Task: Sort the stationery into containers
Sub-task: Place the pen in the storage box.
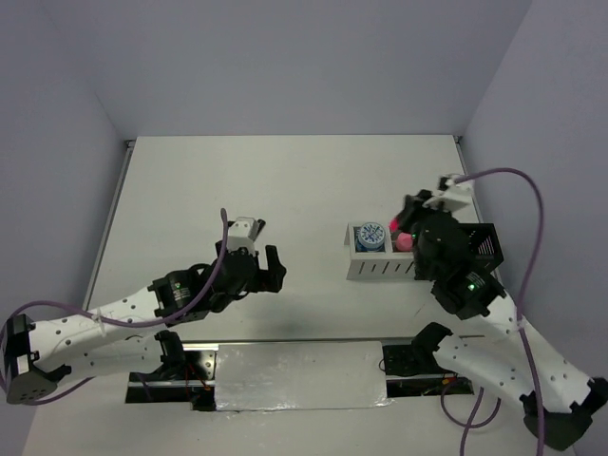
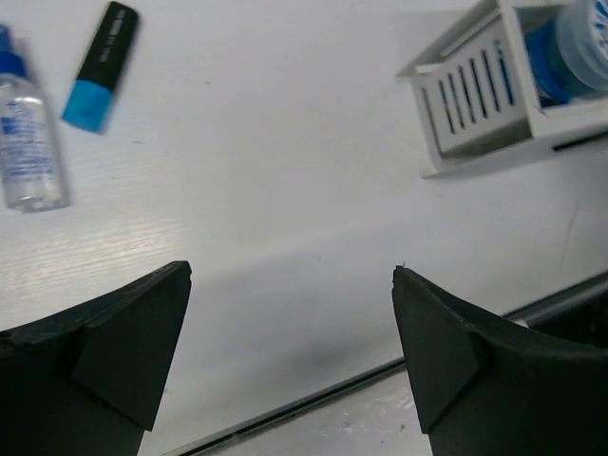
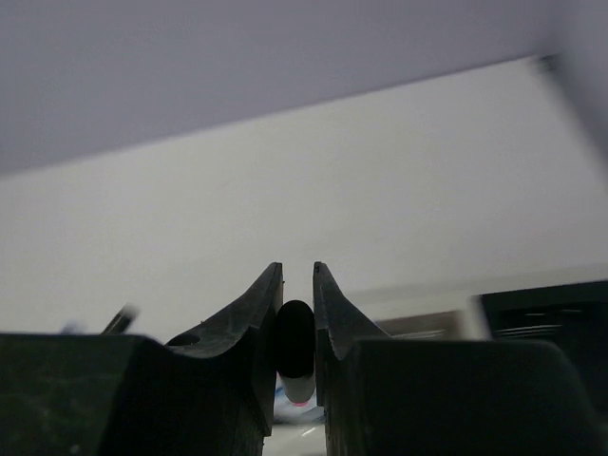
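Bulk of pink marker hides inside right tool clamping it; left tool stands apart.

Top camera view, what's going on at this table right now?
Two robot arms are sorting stationery. The right end effector is shut on a black-ended pink marker, above the white organizer, which holds a dotted-lid tin. The left end effector hangs open and empty over the table; a clear bottle and a blue marker lie loose nearby.
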Tool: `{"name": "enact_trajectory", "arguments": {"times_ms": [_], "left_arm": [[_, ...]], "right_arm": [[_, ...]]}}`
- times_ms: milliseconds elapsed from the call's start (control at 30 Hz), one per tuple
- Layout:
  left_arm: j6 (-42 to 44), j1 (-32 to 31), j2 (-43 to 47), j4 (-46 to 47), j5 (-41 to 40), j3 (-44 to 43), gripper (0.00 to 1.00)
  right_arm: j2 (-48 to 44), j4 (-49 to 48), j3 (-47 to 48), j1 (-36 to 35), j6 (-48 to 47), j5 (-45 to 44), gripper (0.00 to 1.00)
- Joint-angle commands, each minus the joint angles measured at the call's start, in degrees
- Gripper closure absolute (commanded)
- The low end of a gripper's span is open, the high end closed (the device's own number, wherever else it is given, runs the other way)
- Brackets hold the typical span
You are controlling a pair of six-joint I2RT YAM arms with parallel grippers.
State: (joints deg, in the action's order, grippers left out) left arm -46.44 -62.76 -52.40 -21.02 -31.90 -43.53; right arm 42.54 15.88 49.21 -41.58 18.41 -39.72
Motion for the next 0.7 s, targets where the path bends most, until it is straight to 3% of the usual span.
{"name": "enact_trajectory", "arguments": {"times_ms": [0,67,100,133,267,400,600,667], "left_arm": [[-5.51,2.98,-1.38,-10.52,-4.14,-4.19,0.01],[-3.23,7.19,-2.87,-9.93,0.77,-4.90,0.01],[-2.35,8.69,-3.66,-9.23,2.18,-4.99,0.01],[-1.56,10.10,-4.46,-8.78,4.63,-5.16,0.01],[1.25,15.56,-8.85,-7.64,9.66,-7.53,0.01],[3.28,15.74,-10.44,-7.11,10.54,-9.56,0.01],[4.95,16.09,-11.58,-7.28,10.45,-10.88,0.01],[5.13,16.18,-11.93,-7.20,10.45,-10.79,0.01]], "right_arm": [[-2.64,-0.30,0.19,7.55,-10.66,-22.57,1.00],[-2.73,-2.34,-0.61,14.14,-8.51,-26.00,1.00],[-2.30,1.83,0.26,16.07,-4.74,-26.80,1.00],[-2.03,1.18,0.01,20.36,-3.22,-26.37,1.00],[1.83,-6.91,-3.42,26.09,-4.09,-21.45,1.00],[8.59,-6.03,-4.03,30.50,2.14,-16.47,1.00],[10.89,-7.36,-7.90,31.74,5.93,-13.71,1.00],[11.24,-6.57,-8.95,31.65,7.86,-12.93,0.93]]}}
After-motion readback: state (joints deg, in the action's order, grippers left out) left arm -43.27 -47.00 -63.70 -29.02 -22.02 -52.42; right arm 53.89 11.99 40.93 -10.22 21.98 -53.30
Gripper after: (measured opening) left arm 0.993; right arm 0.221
